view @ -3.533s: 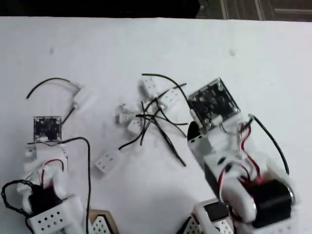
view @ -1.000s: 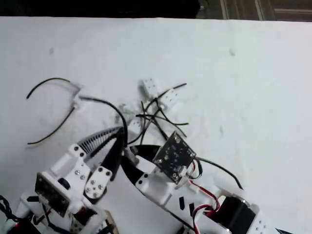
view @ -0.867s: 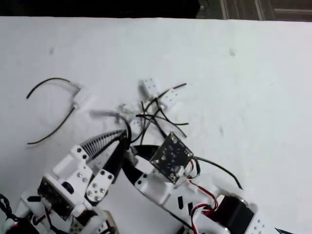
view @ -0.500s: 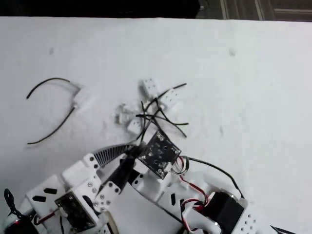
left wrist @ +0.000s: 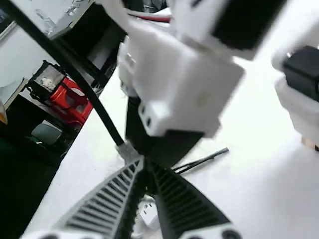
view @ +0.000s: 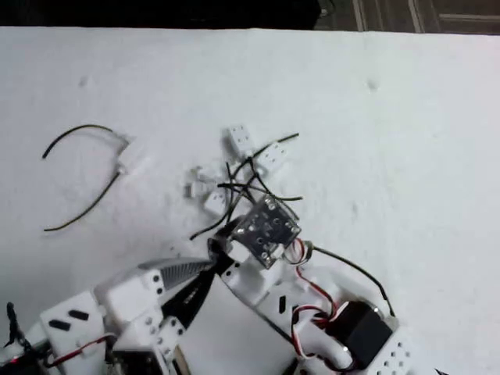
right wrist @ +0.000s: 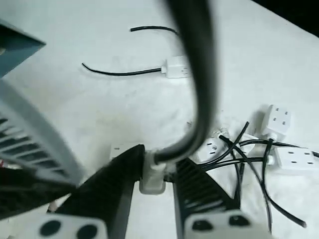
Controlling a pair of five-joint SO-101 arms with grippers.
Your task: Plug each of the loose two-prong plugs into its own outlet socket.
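In the high view both arms meet in the lower centre of the frame, just below the heap of sockets (view: pixel 248 156) and black leads in the middle of the worktop (view: pixel 406 125).

The right gripper (right wrist: pixel 158 168) has its fingers pinching a white two-prong plug (right wrist: pixel 151 180) by the body, w/ the black cable (right wrist: pixel 199 89) rising out of it. The grip is on the sides, I think so that the prongs are free to enter a socket. A white block (right wrist: pixel 121 148), prob. the socket meant for it, lies on the worktop just behind one finger. It is half hidden, so I cannot tell if the prongs are lined up w/ it.

The left gripper (left wrist: pixel 143 172) comes in from the lower left of the high view. Its ribbed fingers are pressed nearly together, only a thin slit between them. The tips are at the end of the same cable, touching or just beside the plug; I cannot tell if they really hold sth. My guess: this arm steadies the lead so the plug does not twist.

At the left of the high view a single socket (view: pixel 129 156) w/ two leads lies well apart from the rest and looks already joined. The heap has several loose pieces, so most of the task is not yet done.
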